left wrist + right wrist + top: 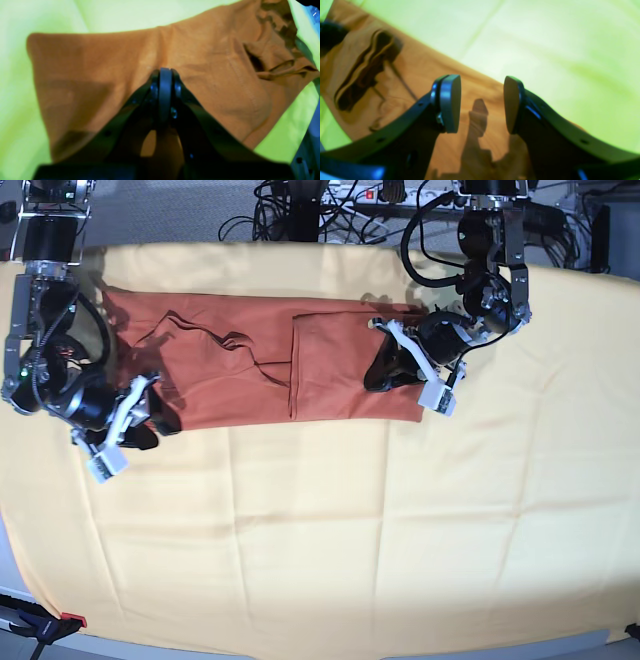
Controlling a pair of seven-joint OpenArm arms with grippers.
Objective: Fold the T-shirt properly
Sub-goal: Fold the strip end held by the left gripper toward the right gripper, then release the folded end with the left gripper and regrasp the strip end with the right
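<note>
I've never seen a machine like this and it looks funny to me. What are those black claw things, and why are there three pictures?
It is a robot with two arms, and its job is to fold a shirt. One picture looks down from above on the whole table. The other two come from small cameras on the robot's wrists, so they look along its claws.

On the table lies a large pale yellow cloth, and on that a rust-orange soft fabric T-shirt, already folded into a long strip.

Each claw is called an end effector. The left end effector is at the right of the picture from above; its two fingers are pressed together above the shirt, though I cannot tell whether it pinches fabric. The right end effector is open and holds nothing, with the shirt's edge below it.
</note>
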